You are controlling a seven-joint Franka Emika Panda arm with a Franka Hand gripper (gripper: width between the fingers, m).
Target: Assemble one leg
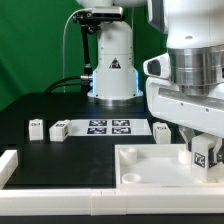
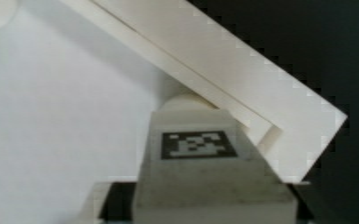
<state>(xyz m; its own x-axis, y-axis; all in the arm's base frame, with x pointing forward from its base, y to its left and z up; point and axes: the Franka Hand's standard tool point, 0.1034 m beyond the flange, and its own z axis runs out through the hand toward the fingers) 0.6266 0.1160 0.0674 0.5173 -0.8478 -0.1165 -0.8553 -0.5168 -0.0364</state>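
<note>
Fingers [image 2: 119,205] — mostly cut off at the frame edge — clench the tagged leg [image 2: 195,150].

Exterior view: bright, even light; faint soft shadows on the black counter [image 1: 60,160]; white arm [image 1: 190,70] close to lens, soft-edged. Wrist view: blurred throughout; panel [image 2: 69,110] washed out; tag [image 2: 197,144] on leg [image 2: 202,180] fuzzy.

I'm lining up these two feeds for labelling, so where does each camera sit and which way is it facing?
Exterior view: off the arm, low at the table edge, facing the robot base across the panel; base, arm and gripper show.
Wrist view: on the wrist, looking down at the leg by the panel's raised rim; no finger is clearly visible.
Shared: the leg and the panel.
</note>
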